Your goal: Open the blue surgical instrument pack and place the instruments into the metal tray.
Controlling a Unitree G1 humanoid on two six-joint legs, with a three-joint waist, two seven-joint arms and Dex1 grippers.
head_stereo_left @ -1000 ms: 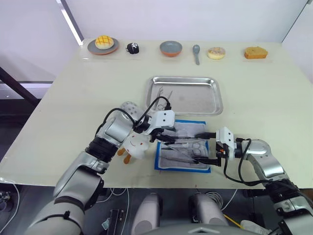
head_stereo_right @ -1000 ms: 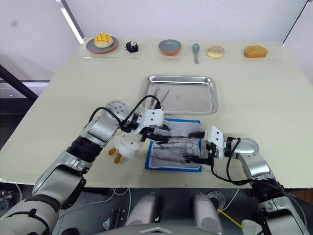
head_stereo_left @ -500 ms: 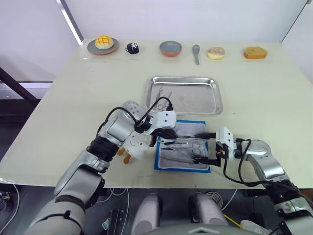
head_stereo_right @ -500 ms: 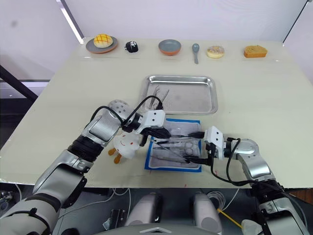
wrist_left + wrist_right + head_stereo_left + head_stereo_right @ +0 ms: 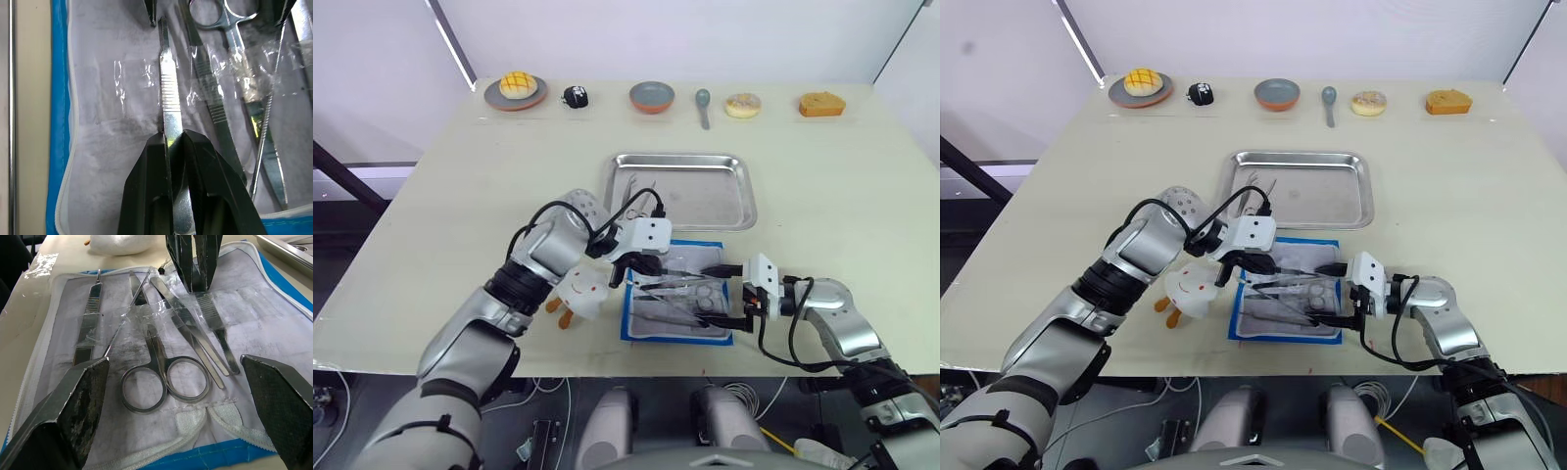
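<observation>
Here, every place is given relative to the metal tray.
Metal tray (image 5: pixel 744 196): on the pale table (image 5: pixel 460 186), mid-table; a few slim silvery tools (image 5: pixel 635 184) lie at its left end.
Blue surgical instrument pack (image 5: pixel 646 329): lies open just on the near side of the tray, whitish lining up, blue border showing all round.
Instruments in the pack: scissors (image 5: pixel 164 374) with two ring handles, ribbed forceps (image 5: pixel 193 340), a flat ribbed handle (image 5: pixel 88 318) and a thin probe (image 5: pixel 124 323) lie under clear pocket strips.
Left gripper (image 5: pixel 172 142): over the pack's tray-side half, fingers pinched nearly together on a flat ribbed scalpel handle (image 5: pixel 168 88), which points away along the lining.
Right gripper (image 5: pixel 726 294): at the pack's right edge, on the near-right side of the tray, fingers spread wide either side of the scissors, holding nothing.
White toy (image 5: pixel 579 292): a white figure with orange feet, touching or just beside the pack's left edge, near-left of the tray.
Far row: plate with a yellow bun (image 5: pixel 516 86), small black object (image 5: pixel 574 96), grey bowl (image 5: pixel 651 96), grey spoon (image 5: pixel 703 102), doughnut (image 5: pixel 742 104), cake slice (image 5: pixel 822 102), all well beyond the tray.
</observation>
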